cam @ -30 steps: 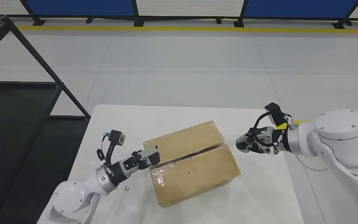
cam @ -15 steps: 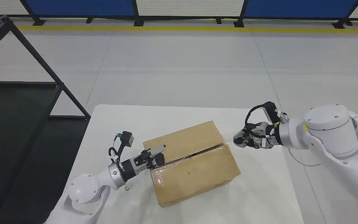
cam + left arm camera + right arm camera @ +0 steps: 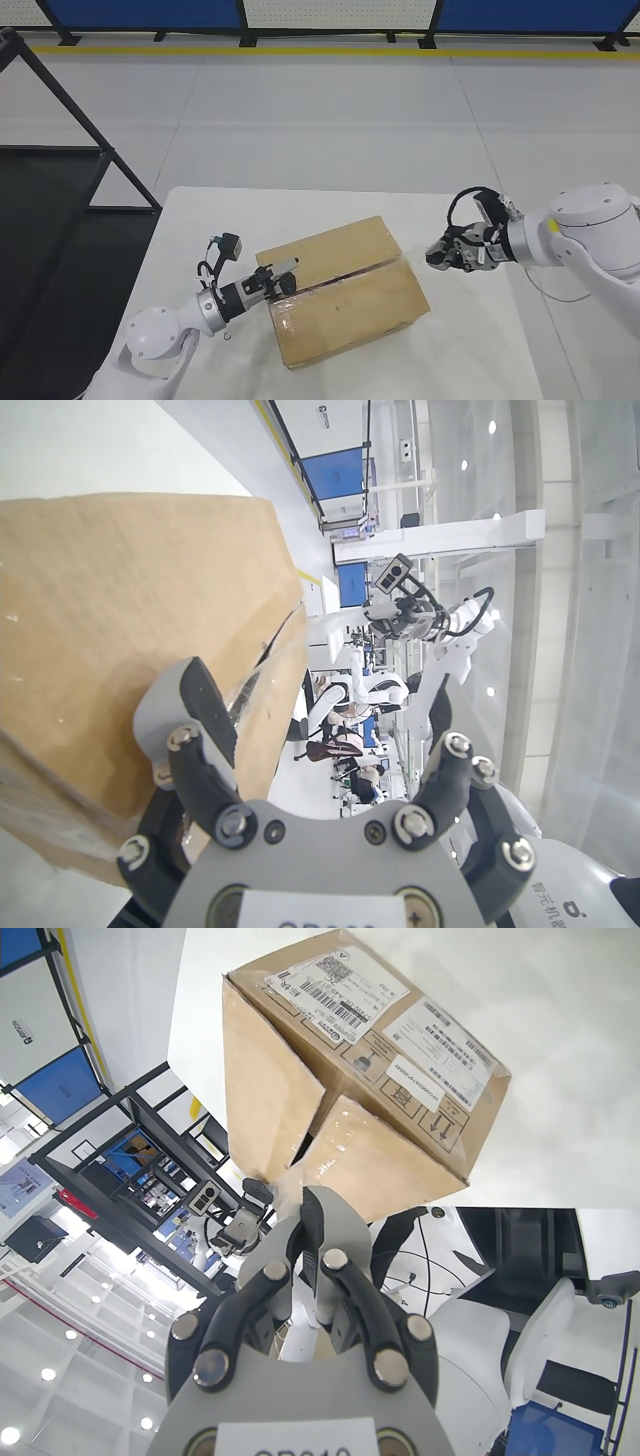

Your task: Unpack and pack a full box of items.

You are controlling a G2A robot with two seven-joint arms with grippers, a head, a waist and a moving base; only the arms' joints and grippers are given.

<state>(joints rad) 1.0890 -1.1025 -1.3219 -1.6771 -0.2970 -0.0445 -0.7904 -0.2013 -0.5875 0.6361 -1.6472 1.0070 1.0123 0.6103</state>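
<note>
The cardboard box (image 3: pixel 340 290) lies closed in the middle of the white worktop (image 3: pixel 460 340), its long axis running from about 8 o'clock to 2 o'clock. The two top flaps meet along a seam that gapes slightly. Clear tape (image 3: pixel 285 312) wrinkles over the 9 o'clock end.

The left gripper (image 3: pixel 283 275) sits at that 9 o'clock end with its fingers spread wide and released. One padded finger (image 3: pixel 205 700) lies over the top edge near the seam. It stood higher and just off the box's side a second ago. It has since come down onto the edge, and over the last half second it has barely shifted.

The right gripper (image 3: pixel 437 255) hangs at the box's 3 o'clock, near the corner but apart from it. Its fingers (image 3: pixel 310 1223) are clenched together, with clear tape from the box's seam between them. Half a second ago it was closer to the corner, and it has since drawn back a little. The box itself has not moved.
</note>
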